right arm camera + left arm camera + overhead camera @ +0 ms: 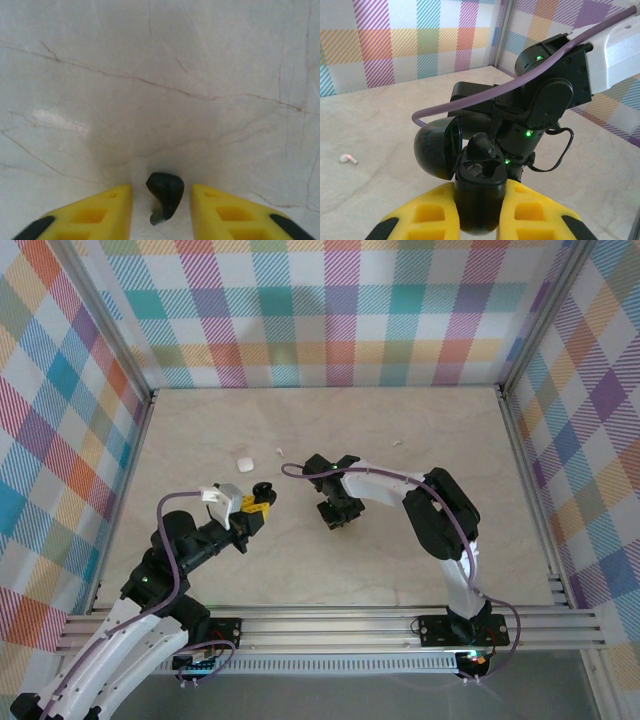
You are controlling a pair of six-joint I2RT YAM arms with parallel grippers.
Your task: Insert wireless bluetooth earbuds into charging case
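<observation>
Clamping the open black charging case (479, 200), the left fingers (427, 215) hold it near the bench's (150, 75) middle; the right fingers (95, 215) stand apart around a black earbud (165, 195) lying on the bench

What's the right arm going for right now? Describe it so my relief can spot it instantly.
Find the right pincer pointing down at the marble tabletop near its middle. Between its yellow fingers sits a black earbud, touching neither finger; the loose earbud nearby is white.
</observation>
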